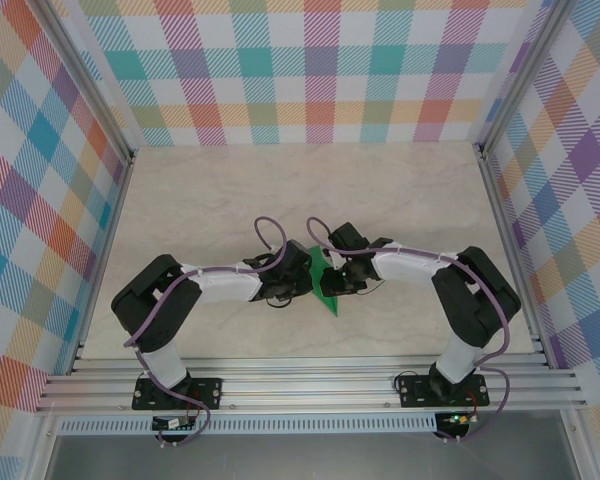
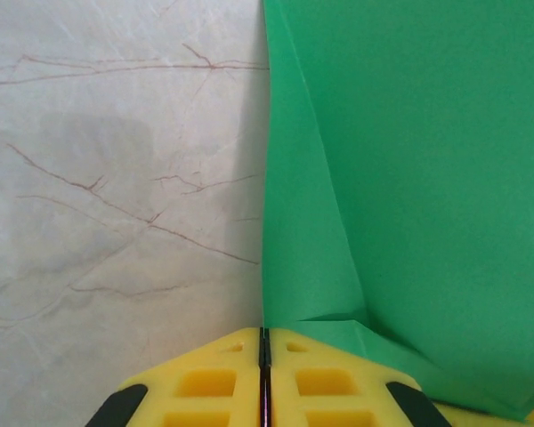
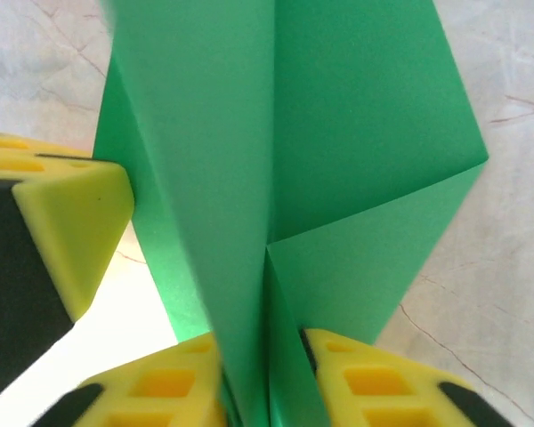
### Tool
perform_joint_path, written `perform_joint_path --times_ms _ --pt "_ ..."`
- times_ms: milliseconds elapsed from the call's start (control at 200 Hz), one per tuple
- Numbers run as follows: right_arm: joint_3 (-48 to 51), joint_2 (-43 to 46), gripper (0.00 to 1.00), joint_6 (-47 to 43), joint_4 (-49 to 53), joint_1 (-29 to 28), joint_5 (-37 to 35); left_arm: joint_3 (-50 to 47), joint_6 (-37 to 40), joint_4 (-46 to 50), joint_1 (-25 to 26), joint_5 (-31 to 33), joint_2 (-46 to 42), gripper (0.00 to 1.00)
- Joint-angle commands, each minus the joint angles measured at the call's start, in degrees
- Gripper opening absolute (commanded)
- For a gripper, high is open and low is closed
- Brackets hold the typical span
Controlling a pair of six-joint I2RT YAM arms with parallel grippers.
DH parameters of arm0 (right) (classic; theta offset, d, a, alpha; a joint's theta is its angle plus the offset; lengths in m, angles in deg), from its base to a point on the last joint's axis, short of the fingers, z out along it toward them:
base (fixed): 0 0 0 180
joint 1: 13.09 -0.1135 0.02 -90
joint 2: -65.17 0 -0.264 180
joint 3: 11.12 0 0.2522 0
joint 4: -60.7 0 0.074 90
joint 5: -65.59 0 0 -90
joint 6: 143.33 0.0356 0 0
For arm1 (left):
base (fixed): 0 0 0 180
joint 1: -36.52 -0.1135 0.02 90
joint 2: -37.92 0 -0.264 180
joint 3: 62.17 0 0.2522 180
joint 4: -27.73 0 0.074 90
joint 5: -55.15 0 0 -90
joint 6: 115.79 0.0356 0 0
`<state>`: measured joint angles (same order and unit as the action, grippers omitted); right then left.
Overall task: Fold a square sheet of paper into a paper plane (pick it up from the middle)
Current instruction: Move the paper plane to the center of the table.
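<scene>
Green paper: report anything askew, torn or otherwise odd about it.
Nothing torn or spilled. The green paper stands pinched between the left claw and right claw. By the left claw's tips a small crumpled tuck interrupts the crease, so layers look slightly uneven there.

One green paper (image 1: 327, 290), one desk (image 1: 280, 190), two robot arms (image 1: 215, 285), and two hands: the left hand (image 2: 263, 360) and the right hand (image 3: 265, 382).

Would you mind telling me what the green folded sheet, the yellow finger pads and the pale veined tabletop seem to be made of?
The bright-green folded sheet looks like thin matte paper: it holds sharp creases. The yellow finger pads seem moulded plastic or rubber, with recessed pockets. The pale tabletop looks like marble-patterned laminate or stone, brown-veined.
</scene>
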<state>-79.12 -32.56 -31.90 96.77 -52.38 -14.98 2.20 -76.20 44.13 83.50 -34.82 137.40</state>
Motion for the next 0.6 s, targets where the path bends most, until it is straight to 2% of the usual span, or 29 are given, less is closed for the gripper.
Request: perform_joint_path --times_ms 0,130,315,455,600 --pt "-1.9 -1.1 0.20 -1.0 2.8 -1.1 -2.6 -1.2 -1.0 -0.9 0.5 0.0 -2.8 0.10" --pt "-3.2 -1.6 0.12 -0.7 4.4 -1.8 -4.1 -2.0 -1.4 -1.1 0.5 0.3 -4.3 0.12" --pt "-6.8 -0.8 0.03 1.4 9.6 -2.5 -11.4 -4.4 -2.1 -1.2 0.5 2.7 -9.1 0.20" --pt "-11.3 -0.9 0.03 5.0 16.4 -2.4 -21.0 -6.8 -2.4 1.6 0.5 8.1 -14.7 0.25" --pt "-16.6 -5.9 0.04 7.6 19.1 -2.2 -20.3 -9.0 -2.5 4.6 0.5 12.2 -20.0 0.28"
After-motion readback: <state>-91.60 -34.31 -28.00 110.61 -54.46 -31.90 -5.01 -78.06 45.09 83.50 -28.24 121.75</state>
